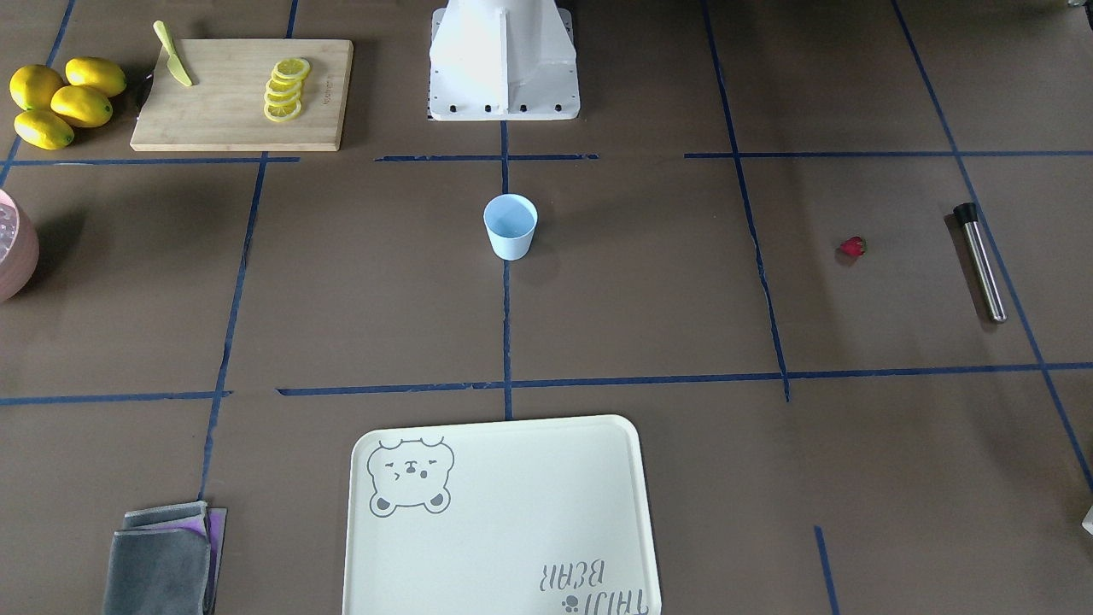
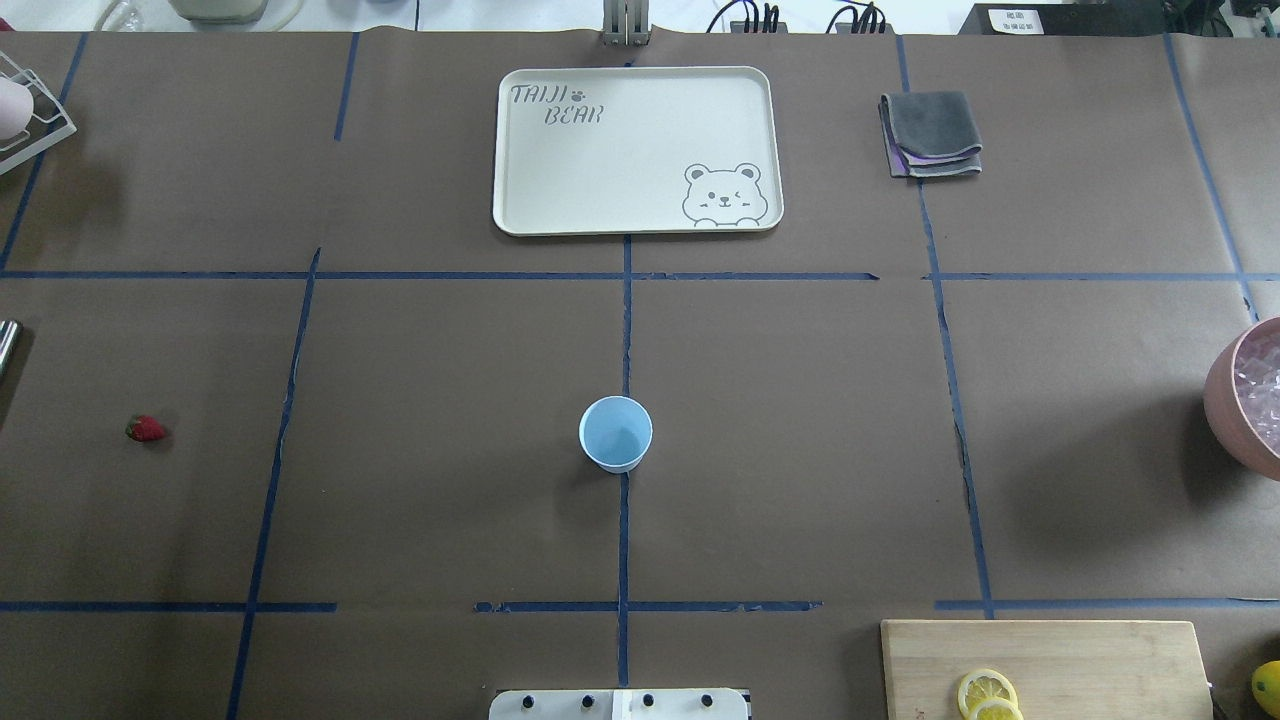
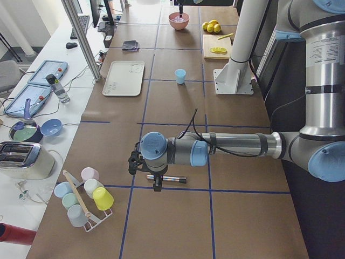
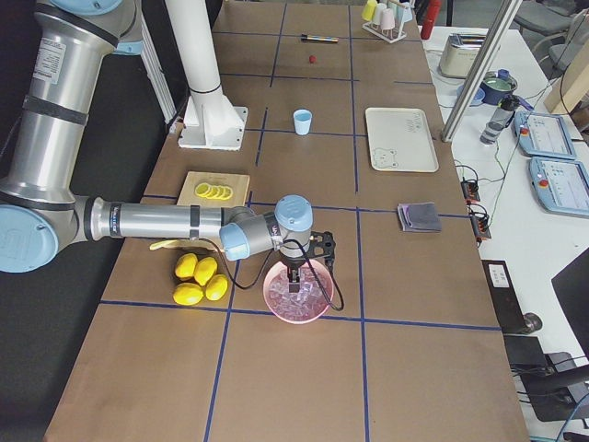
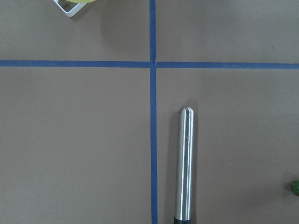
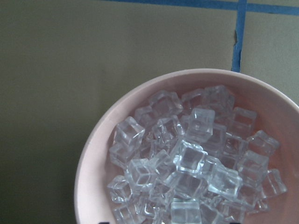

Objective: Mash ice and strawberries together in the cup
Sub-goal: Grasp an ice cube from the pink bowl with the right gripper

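My left tool (image 3: pixel 157 185) hangs right over the metal masher stick (image 5: pixel 184 163). The stick lies flat on the tabletop (image 2: pixel 450 450), just beside a blue tape line. This tool is spread wide open, though its own camera shows no fingers. The stick looks hard, smooth and round, so I think it could roll or slip. I would take it across the middle of the shiny part and squeeze firmly.

My right tool (image 4: pixel 294 276) hangs over the pink bowl (image 6: pixel 93 154), which is full of ice (image 6: pixel 189 156). This tool is spread open too. The cubes are small and clear and lie in a loose pile. They are hard, and I guess wet and slippery, so one may pop out of a pinch. I would pick a cube on top of the pile and press on two flat sides.

A little farther from my left tool, the strawberry (image 1: pixel 852 248) lies alone on the tabletop, near the stick. It is tiny, light and soft, and I think a hard squeeze would squash it. I would pinch it gently around its fat red middle, not the green top.

Farthest from both tools, the cup (image 2: pixel 616 433) stands upright in the middle of the tabletop. It looks empty, so nothing is ready to mash yet. It looks thin and light. I think it may tip or slide when pushed, so one tool should hold its side wall.
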You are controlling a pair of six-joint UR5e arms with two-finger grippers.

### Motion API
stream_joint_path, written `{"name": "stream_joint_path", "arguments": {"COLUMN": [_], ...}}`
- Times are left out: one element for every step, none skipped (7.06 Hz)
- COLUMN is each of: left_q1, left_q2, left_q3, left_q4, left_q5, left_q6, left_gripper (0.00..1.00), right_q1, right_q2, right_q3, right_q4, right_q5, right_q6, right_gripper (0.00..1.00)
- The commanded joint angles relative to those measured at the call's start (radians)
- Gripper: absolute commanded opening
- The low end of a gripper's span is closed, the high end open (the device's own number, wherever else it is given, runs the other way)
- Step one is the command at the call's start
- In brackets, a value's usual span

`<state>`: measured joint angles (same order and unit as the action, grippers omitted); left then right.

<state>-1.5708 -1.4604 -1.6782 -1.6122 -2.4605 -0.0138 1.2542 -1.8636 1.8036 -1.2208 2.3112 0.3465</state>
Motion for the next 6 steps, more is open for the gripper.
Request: {"name": "stream_joint_path", "arguments": {"left_q1": [0.000, 0.000, 0.000, -0.001, -0.002, -0.002], "left_q2": [0.000, 0.000, 0.000, 0.000, 0.002, 0.002], "left_q3": [0.000, 0.000, 0.000, 0.000, 0.000, 0.000], "left_q4": [0.000, 0.000, 0.000, -0.002, -0.006, -0.006], "left_q5": [0.000, 0.000, 0.000, 0.000, -0.002, -0.002], "left_q6": [0.000, 0.002, 0.002, 0.002, 0.002, 0.002], "left_gripper": [1.00, 1.00, 1.00, 1.00, 1.00, 1.00], "right_q1": [-0.036, -0.039, -0.039, -0.039, -0.041, -0.048], "right_q2": [-0.002, -0.002, -0.002, -0.002, 0.003, 0.004], "right_q3": [-0.021, -0.027, -0.032, -0.035, -0.039, -0.041], "right_q4": [0.000, 0.001, 0.001, 0.003, 0.003, 0.003], "right_q5": [-0.030, -0.036, -0.036, -0.036, -0.036, -0.038], "right_q6": [-0.006, -0.014, -0.014, -0.014, -0.014, -0.014], "right_gripper": [0.85, 0.85, 0.81, 0.77, 0.72, 0.70]}}
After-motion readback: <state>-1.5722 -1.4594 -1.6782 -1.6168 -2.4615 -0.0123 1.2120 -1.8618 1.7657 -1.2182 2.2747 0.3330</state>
